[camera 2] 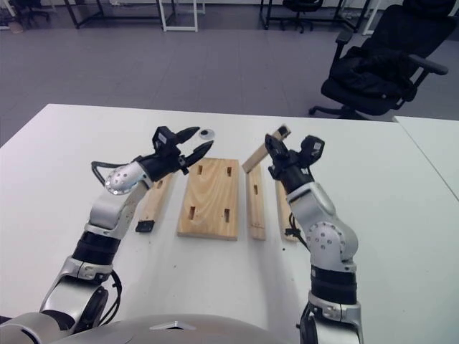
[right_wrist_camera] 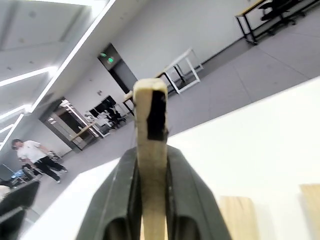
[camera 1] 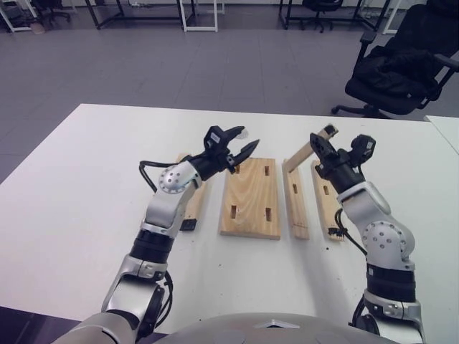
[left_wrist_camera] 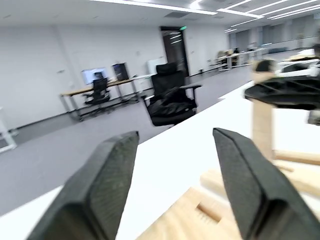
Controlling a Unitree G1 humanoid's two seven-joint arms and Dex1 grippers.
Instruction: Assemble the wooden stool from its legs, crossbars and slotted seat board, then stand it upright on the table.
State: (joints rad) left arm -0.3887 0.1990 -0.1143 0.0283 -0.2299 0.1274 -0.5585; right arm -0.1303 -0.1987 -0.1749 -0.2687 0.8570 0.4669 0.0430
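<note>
Setting recorded as an open-plan office or lab hall. A wide grey floor [camera 1: 215, 64] is seen beyond the white table [camera 1: 64, 186]. A black swivel chair [camera 1: 401, 72] on castors is parked near the table's far right corner. Metal-framed benches [camera 1: 199, 29] are lined along the far side. In the left wrist view, a desk with monitors [left_wrist_camera: 75, 92], a dark doorway [left_wrist_camera: 176, 50] under a green exit sign [left_wrist_camera: 183, 28], and ceiling light strips [left_wrist_camera: 155, 5] are noted.
</note>
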